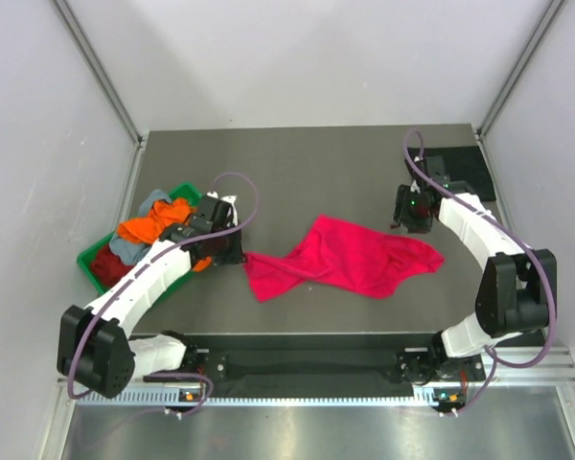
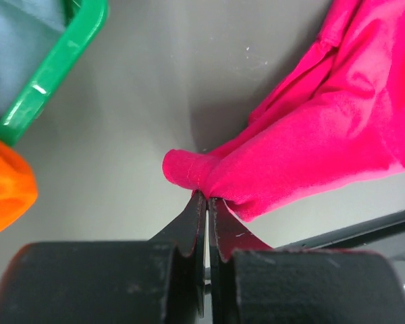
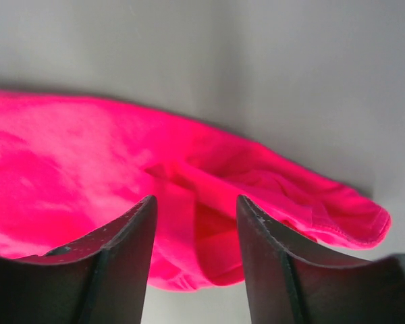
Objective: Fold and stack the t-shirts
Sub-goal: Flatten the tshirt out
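Note:
The bright pink-red t-shirt (image 1: 350,257) lies crumpled and spread on the dark table. My left gripper (image 1: 238,254) is shut on its left corner, the cloth (image 2: 310,142) pinched at the fingertips (image 2: 207,198). My right gripper (image 1: 410,222) is open just above the shirt's right end, its fingers (image 3: 138,223) in the air, not yet around any cloth. The orange (image 1: 151,222), grey-blue (image 1: 153,199) and dark red (image 1: 110,264) t-shirts are piled in the green tray. A flat black t-shirt (image 1: 463,165) lies at the back right.
The green plastic tray (image 1: 88,261) stands at the table's left edge, just left of my left gripper; its rim (image 2: 54,71) shows in the left wrist view beside the orange shirt (image 2: 7,189). Grey walls enclose the table on three sides.

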Motion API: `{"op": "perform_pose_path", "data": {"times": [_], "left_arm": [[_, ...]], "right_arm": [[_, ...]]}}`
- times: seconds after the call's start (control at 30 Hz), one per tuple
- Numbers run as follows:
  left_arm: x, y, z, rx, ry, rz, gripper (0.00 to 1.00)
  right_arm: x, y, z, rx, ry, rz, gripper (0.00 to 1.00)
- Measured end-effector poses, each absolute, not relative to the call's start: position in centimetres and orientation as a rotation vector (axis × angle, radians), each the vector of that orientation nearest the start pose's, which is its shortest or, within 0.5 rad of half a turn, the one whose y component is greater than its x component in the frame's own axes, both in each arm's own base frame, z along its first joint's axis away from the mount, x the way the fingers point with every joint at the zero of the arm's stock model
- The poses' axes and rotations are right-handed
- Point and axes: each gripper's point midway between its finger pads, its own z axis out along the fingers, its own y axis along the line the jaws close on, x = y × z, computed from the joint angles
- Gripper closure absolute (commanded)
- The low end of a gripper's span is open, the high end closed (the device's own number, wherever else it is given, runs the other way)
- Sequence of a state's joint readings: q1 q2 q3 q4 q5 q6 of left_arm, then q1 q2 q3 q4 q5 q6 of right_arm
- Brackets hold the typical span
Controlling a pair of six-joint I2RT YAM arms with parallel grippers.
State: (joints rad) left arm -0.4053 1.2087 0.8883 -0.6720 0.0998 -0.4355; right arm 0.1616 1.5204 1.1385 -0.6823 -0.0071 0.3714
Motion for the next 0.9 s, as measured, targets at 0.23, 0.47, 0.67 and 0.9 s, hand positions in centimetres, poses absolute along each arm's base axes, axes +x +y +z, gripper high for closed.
{"op": "perform_pose_path", "data": {"times": [0.23,0.47,0.67,0.9], "left_arm": [[24.3,-14.9,10.2,0.020,2.672,-0.480,1.00],[24.4,-15.3,10.4,0.033,2.672,-0.507,1.00],[24.4,-15.4,10.5,0.035,2.670,-0.510,1.00],[24.1,-15.5,10.3,0.040,2.672,-0.528,1.00]], "right_arm": [[30.9,7.7,8.0,0.234,2.723,0.262,0.47],[28.0,9.0,7.8,0.226,2.715,0.372,0.48],[25.7,11.9,9.4,0.148,2.645,0.480,0.50],[24.5,12.5,9.1,0.144,2.646,0.507,0.57]]}}
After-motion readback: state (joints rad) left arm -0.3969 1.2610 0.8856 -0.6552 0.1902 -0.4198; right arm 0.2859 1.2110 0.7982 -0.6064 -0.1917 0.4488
